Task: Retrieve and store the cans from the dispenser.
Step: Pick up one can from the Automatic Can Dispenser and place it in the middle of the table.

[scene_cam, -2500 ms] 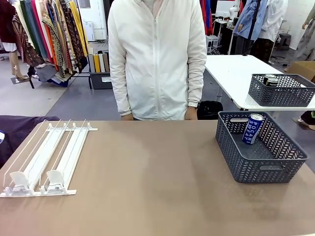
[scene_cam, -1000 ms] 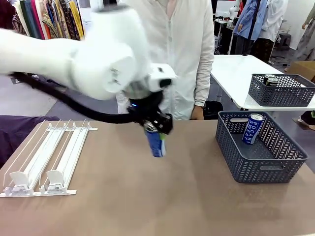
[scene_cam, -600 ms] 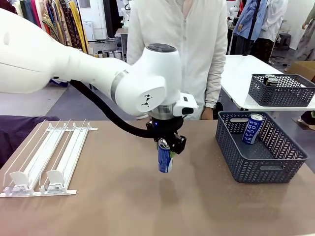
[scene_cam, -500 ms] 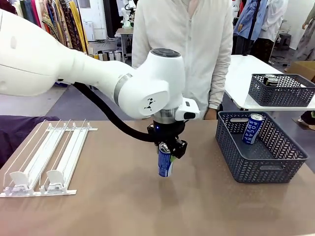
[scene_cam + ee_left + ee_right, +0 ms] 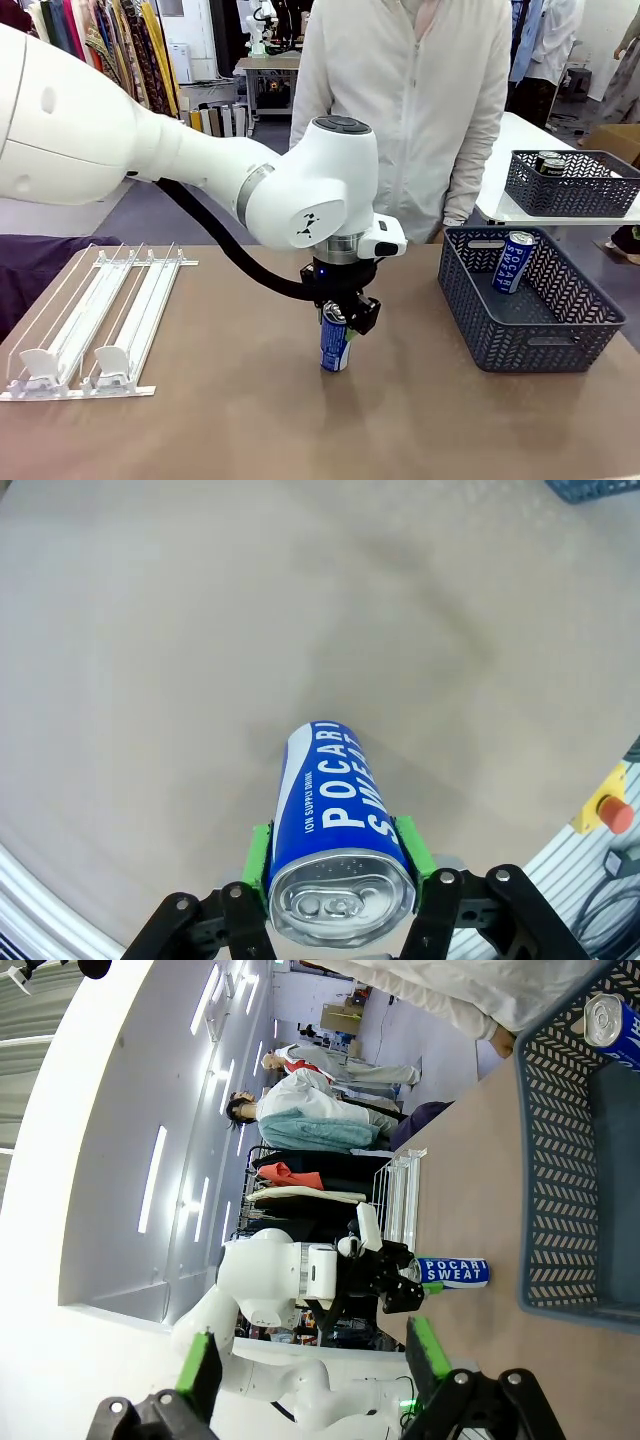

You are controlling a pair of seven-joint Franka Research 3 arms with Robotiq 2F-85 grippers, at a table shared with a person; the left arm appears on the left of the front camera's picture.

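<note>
- left gripper (image 5: 340, 318) at the centre of the front frame, clamped on the top of a blue can (image 5: 334, 343); the can stands upright with its base at or just above the table (image 5: 300, 430).
- in the left wrist view the green pads (image 5: 261, 852) press both sides of that can (image 5: 335, 820) near its silver top, at the lower centre of the frame; white lettering runs along its blue side, bare brown table beyond it.
- right gripper (image 5: 314, 1355) at the bottom of the right wrist frame, fingers spread wide apart with nothing between them; far past them the left gripper (image 5: 405, 1290) and its can (image 5: 452, 1272) show sideways at mid-frame.
- dispenser (image 5: 95, 320) at the lower left of the front frame, flat on the table, well apart from the held can; two white pusher blocks (image 5: 45, 365) sit at its near end and i see no cans in its lanes.
- grey basket (image 5: 525, 300) at the right of the front frame, on the table, with a second blue can (image 5: 512, 262) leaning inside against its far wall; the same basket (image 5: 560, 1160) and can (image 5: 612, 1025) fill the upper right of the right wrist frame.
- a person in a white jacket (image 5: 410, 110) stands behind the table's far edge, upper centre.
- another grey basket (image 5: 570, 182) on a white table at the upper right, dark cans (image 5: 548, 160) in it.
</note>
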